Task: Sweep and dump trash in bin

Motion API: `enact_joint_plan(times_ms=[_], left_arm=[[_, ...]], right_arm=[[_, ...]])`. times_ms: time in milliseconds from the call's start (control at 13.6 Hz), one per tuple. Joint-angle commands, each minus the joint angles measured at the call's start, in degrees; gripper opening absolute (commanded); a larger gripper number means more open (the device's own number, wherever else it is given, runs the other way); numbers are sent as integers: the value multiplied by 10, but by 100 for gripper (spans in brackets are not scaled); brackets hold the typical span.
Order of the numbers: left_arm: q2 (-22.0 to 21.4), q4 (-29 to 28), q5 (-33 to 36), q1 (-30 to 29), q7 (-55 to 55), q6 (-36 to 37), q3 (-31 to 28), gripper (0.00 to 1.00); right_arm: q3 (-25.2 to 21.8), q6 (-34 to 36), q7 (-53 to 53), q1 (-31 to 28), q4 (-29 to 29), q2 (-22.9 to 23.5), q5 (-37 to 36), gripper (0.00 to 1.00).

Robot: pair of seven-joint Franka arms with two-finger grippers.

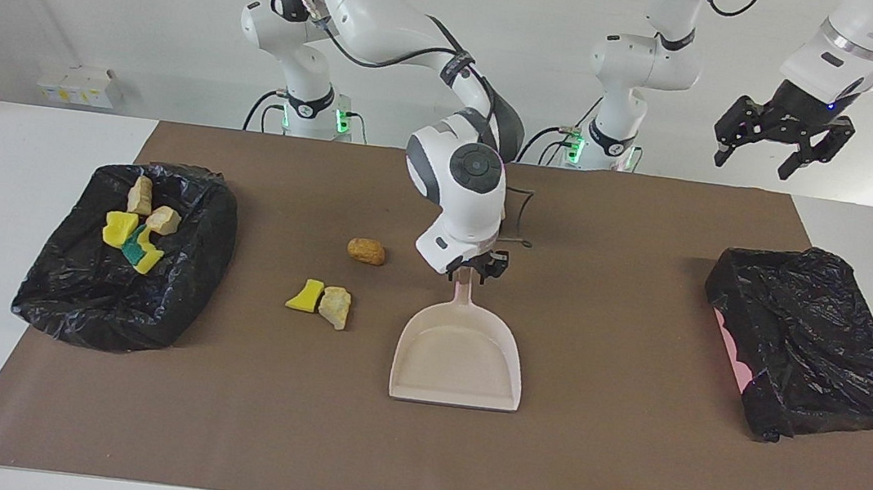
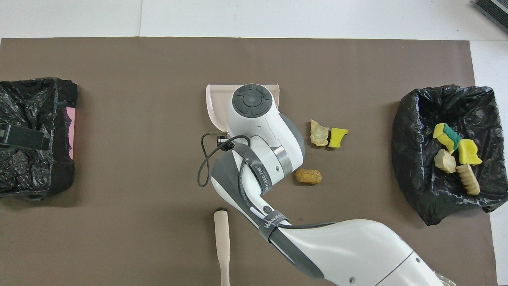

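- Trash: three scraps lie loose on the tabletop, a brown lump (image 1: 366,251), a yellow sponge bit (image 1: 305,296) and a beige chunk (image 1: 335,307) touching it; four more sit in the bin (image 1: 179,265) at the right arm's end.
- Dustpan (image 1: 459,354) rests flat beside the loose scraps.
- Right tool (image 1: 474,272) sits at the dustpan handle; it is opening to let go.
- Left tool (image 1: 781,144) waits aloft, released.
- Judged step: dustpan placed. Next you need the brush (image 2: 222,242) to sweep the scraps in.

Open mat between dustpan (image 1: 459,360) and covered bin (image 1: 808,341). Right arm (image 2: 262,159) blocks the centre. Three loose scraps (image 1: 323,302) sit between dustpan and trash bin (image 1: 127,255).
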State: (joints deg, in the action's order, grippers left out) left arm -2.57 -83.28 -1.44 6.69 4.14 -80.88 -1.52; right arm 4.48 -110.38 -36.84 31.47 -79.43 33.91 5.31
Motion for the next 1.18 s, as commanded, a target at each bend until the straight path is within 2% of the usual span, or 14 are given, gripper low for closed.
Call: enact_joint_plan(times_ms=[0,368,736,1104], left_arm=[[-14,-15,8,1,2,-5,3,100],[-3,-18,6,5,-1,-41,21,100],[9,-81,9,5,-11,-132,94,100],[31,-145,12,6,-99,-238,179,100]], right_arm=[[-3,5,-25,25,-46,-44,11,100],[-3,-13,-59,90,-145,-110,8,100],[-3,-103,-104,154,-334,-228,15,100],[-1,-135,-135,221,-445,-300,68,100]])
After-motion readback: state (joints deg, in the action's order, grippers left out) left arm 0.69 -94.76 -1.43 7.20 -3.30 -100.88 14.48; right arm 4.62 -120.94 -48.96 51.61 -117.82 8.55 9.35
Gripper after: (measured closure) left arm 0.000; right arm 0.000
